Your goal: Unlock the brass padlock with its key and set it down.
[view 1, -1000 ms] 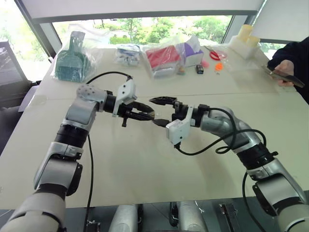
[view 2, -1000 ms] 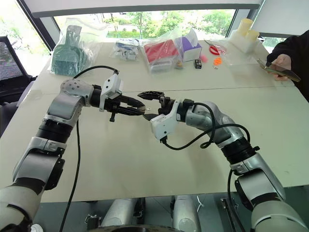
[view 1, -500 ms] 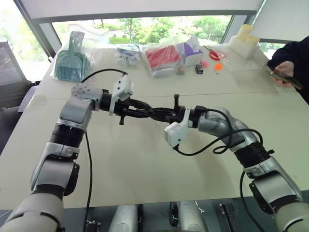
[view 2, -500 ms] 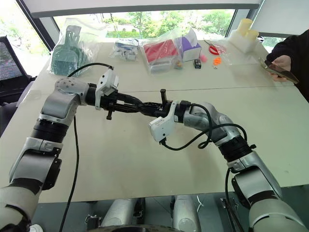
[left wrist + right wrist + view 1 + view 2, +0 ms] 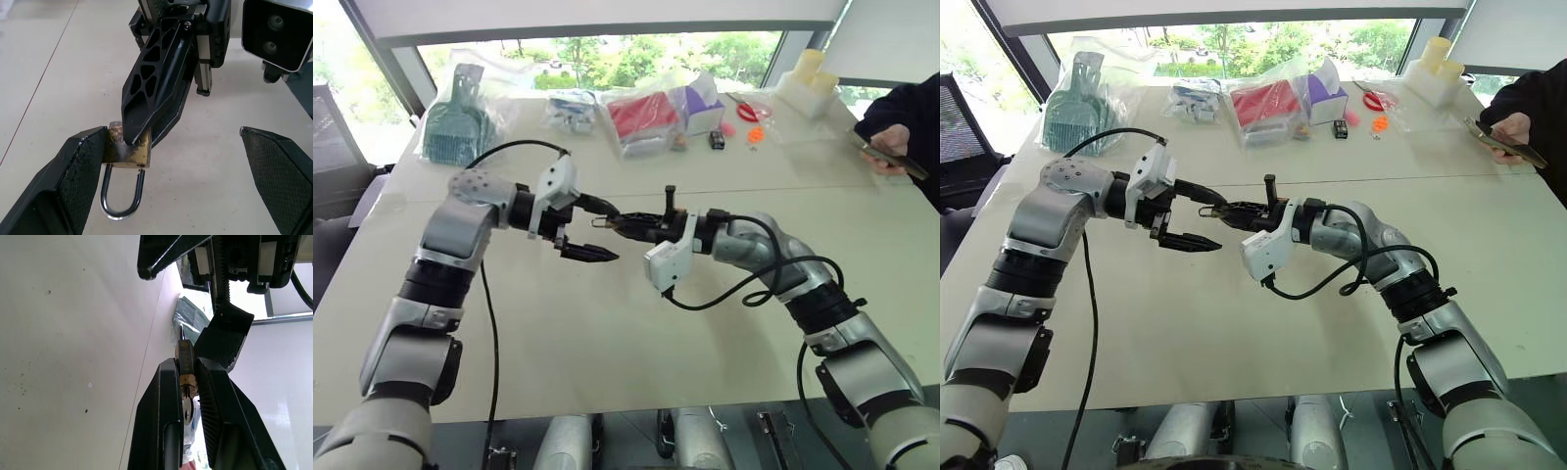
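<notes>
While the right end effector [image 5: 142, 128] pinches the small brass padlock [image 5: 128, 151] by its body above the pale desk [image 5: 607, 333], the left end effector [image 5: 590, 231] stands wide beside it, one finger touching; a handover, I'd say. Silvery steel shackle [image 5: 121, 196] points away from the right fingers; the key is already in the lock

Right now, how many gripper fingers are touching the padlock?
3. Both fingers of the right gripper clamp the brass padlock, and one finger of the open left gripper rests against its side; the other stands clear.
</notes>
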